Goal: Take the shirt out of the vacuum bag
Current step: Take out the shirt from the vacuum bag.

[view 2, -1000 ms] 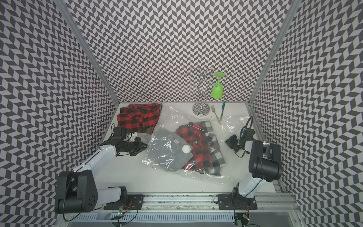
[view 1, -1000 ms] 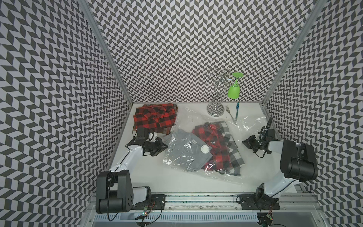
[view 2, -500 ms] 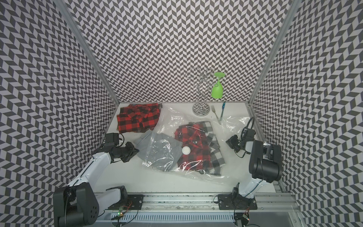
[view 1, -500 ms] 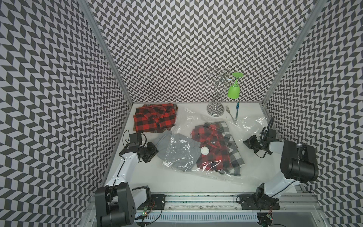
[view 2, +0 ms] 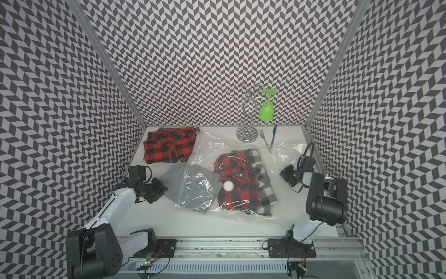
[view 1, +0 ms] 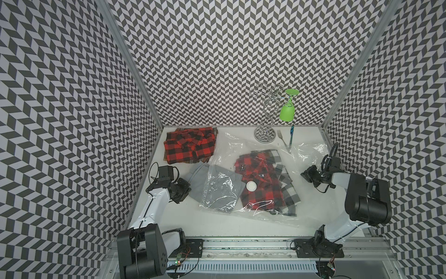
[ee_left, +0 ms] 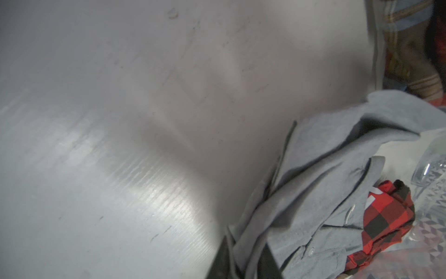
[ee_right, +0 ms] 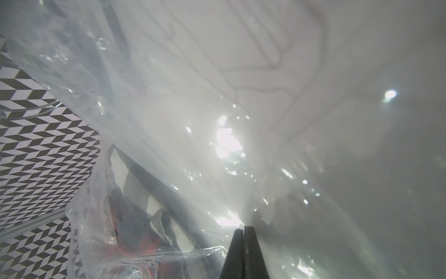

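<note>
Grey shirt (view 1: 199, 178): lies at the left end of the vacuum bag (view 1: 226, 149). Part of it is out through the bag's left edge and flat on the white surface (view 1: 193, 224); the rest is under the clear film. From where I stand, this looks like the shirt being drawn out.
Also in the bag: a bagged plaid shirt (view 1: 260, 193) and a black-and-white check garment (view 1: 288, 193) lie deeper in, toward the right. The white valve (view 1: 251, 186) sits on the film about where grey meets red.
Outside the bag: a loose plaid shirt (view 1: 190, 147) is folded by the back-left corner, just beside the grey one.
Handling: the cloth should be soft and light, and likely to bunch and stretch rather than slide out as one piece. The film looks slick and crinkly, and I'd expect it to travel with the shirt unless it is held back.
Where to hold: the exposed edge nearest the left arm. Take a doubled fold and pull low and away from the bag.
Left gripper (view 1: 185, 192): right at the shirt's exposed edge. The wrist view shows its fingers (ee_left: 217, 265) parted, with a fold of grey cloth lying between them; it looks loose rather than pinched.
Right gripper (view 1: 307, 174): at the bag's right edge, its fingers (ee_right: 237, 253) pressed together on a bit of the film.
Since a second ago: the grey shirt was then wholly under the film, with the left gripper up at the bag's edge. The shirt has since slid left and partly out, and the left gripper sits further left. Its fingers, closed then, have spread. The valve and the right gripper are about where they were.
</note>
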Controlling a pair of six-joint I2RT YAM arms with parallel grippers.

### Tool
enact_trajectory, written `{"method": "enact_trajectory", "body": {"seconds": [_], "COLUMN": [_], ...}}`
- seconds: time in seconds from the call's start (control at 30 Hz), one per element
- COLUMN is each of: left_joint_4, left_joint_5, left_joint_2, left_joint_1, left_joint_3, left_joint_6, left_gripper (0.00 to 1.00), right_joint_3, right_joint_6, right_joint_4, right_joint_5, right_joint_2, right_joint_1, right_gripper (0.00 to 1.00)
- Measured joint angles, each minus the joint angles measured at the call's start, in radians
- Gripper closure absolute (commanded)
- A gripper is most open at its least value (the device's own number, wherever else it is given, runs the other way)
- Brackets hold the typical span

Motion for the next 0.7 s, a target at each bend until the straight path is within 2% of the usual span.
{"method": "enact_trajectory", "body": {"seconds": [0.07,0.1,0.17,0.37,0.53,0.63,0.7], "left_joint_4": [-0.032,-0.054,-0.097,-0.116,-0.145,-0.162,-0.172], "left_joint_5": [-0.007,-0.016,-0.032,-0.080,-0.154,-0.208,-0.212], "left_joint_2": [-0.008,-0.014,-0.027,-0.009,0.216,0.332,0.372], "left_joint_1": [0.000,0.000,-0.002,-0.033,-0.092,-0.135,-0.149], "left_joint_3": [0.013,0.030,0.093,0.365,0.582,0.601,0.592], "left_joint_6": [0.012,0.019,0.025,0.076,0.224,0.313,0.364], "left_gripper": [0.02,0.00,0.00,0.00,0.00,0.00,0.00], "right_joint_3": [0.019,0.029,0.044,0.054,0.077,0.095,0.102], "right_joint_6": [-0.014,-0.022,-0.035,-0.071,-0.106,-0.127,-0.139], "right_joint_4": [-0.019,-0.026,-0.035,-0.071,-0.100,-0.123,-0.136], "right_joint_5": [0.008,0.009,0.005,-0.008,-0.056,-0.084,-0.108], "right_joint_2": [0.000,0.000,0.000,-0.025,-0.061,-0.087,-0.113], "right_joint_1": [0.000,0.000,0.000,0.015,0.050,0.081,0.097], "right_gripper": [0.88,0.83,0.71,0.51,0.31,0.21,0.17]}}
